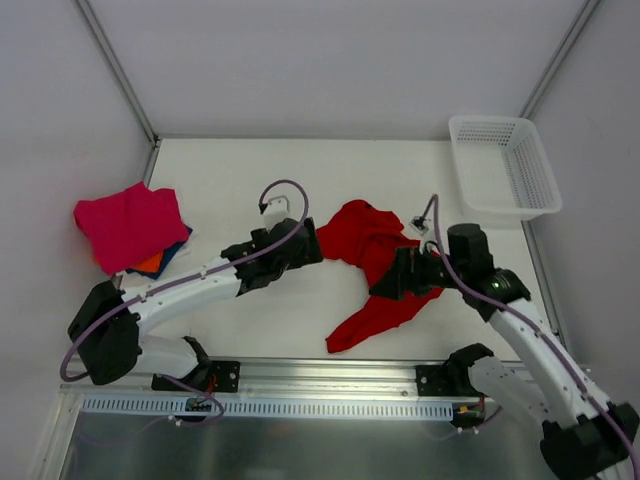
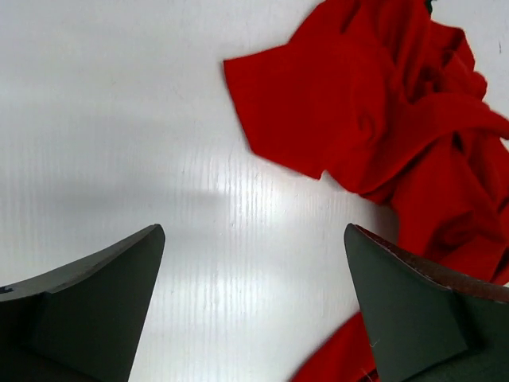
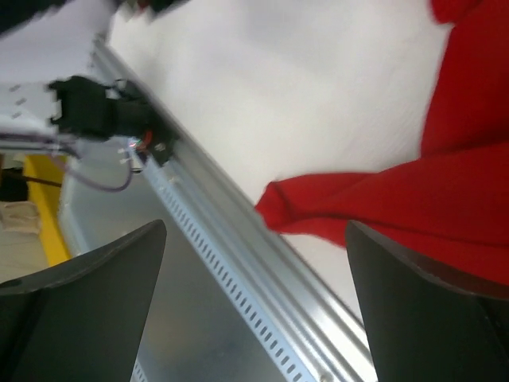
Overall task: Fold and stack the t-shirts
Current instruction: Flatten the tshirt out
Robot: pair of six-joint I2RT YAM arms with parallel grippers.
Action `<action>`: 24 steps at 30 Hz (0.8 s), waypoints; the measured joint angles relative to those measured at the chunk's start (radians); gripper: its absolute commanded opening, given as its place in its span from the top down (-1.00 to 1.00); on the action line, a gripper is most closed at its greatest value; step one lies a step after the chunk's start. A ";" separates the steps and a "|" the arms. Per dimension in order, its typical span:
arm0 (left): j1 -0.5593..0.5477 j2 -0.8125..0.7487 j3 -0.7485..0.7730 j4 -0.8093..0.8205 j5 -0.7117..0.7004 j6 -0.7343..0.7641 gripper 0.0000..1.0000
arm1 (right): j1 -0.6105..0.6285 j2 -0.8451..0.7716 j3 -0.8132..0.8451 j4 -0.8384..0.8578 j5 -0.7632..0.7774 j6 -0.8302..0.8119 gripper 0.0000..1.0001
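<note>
The left pincer (image 2: 254,239) stands wide open over bare bench (image 2: 119,119), gripping nothing. The red t-shirt (image 2: 382,119) lies crumpled just ahead of it and to its right. The right pincer (image 3: 254,235) is also wide open and empty, with a fold of the same shirt beside its right finger. Well behind the left pincer sits 1 pile, topped by the magenta-pink t-shirt (image 1: 128,225).

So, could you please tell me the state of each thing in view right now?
Red shirt: crumpled, unfolded, not held.
Pink shirt: folded, lying on top of two others.
Orange shirt: under the pink, only an edge showing.
Blue shirt: under the pink, only an edge showing.
Basket: upright, empty.
Left fingers: open, holding nothing.
Right fingers: open, holding nothing.
</note>
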 measured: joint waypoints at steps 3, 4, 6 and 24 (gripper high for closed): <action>-0.063 -0.071 -0.090 -0.004 -0.039 -0.040 -0.84 | 0.049 0.291 0.129 0.077 0.122 -0.008 -0.98; -0.079 -0.095 -0.117 -0.006 -0.048 -0.050 -0.80 | 0.056 0.386 0.181 0.102 0.161 -0.012 -0.96; -0.113 -0.168 -0.190 0.007 -0.061 -0.070 -0.74 | 0.060 0.540 0.294 0.116 0.234 -0.022 -0.94; -0.130 -0.590 -0.497 0.119 -0.067 -0.090 -0.77 | 0.204 1.453 1.207 -0.120 0.710 -0.175 -0.77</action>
